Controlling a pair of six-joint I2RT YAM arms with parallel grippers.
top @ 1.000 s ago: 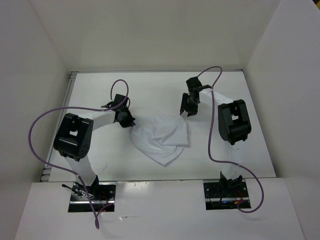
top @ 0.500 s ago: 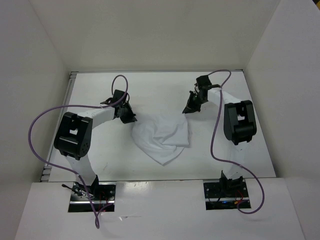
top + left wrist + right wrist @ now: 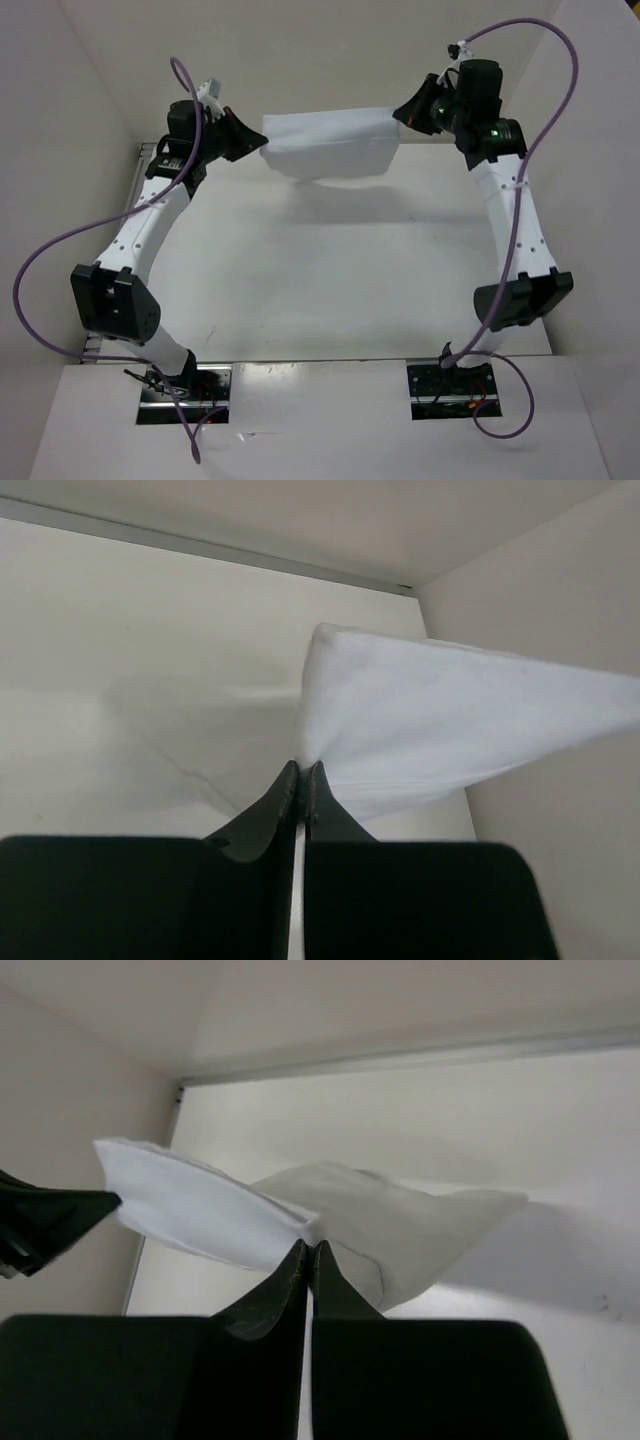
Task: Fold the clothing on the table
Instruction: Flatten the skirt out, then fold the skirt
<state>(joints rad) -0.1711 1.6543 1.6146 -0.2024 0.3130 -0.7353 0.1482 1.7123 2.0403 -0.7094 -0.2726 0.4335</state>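
Observation:
The clothing point(image 3: 330, 148), a plain white garment, hangs stretched in the air above the far part of the table point(image 3: 330, 280). My left gripper point(image 3: 262, 143) is shut on its left corner, my right gripper point(image 3: 396, 113) is shut on its right corner. In the left wrist view the black jaws point(image 3: 302, 768) pinch the cloth point(image 3: 450, 720), which spreads away to the right. The right wrist view has the jaws point(image 3: 308, 1246) closed on the cloth's point(image 3: 330, 1215) edge, with the left gripper's fingers point(image 3: 50, 1222) at the far end. The garment casts a shadow on the table.
White walls point(image 3: 330, 60) enclose the table at the back and on both sides. A metal rail point(image 3: 143, 160) runs along the left edge. Purple cables point(image 3: 60, 250) loop beside both arms. The arm bases point(image 3: 185, 385) sit at the near edge.
Both arms have risen and reached toward the back wall. The clothing, lying crumpled at the table's middle before, is now lifted and stretched between them. The right gripper shut on it.

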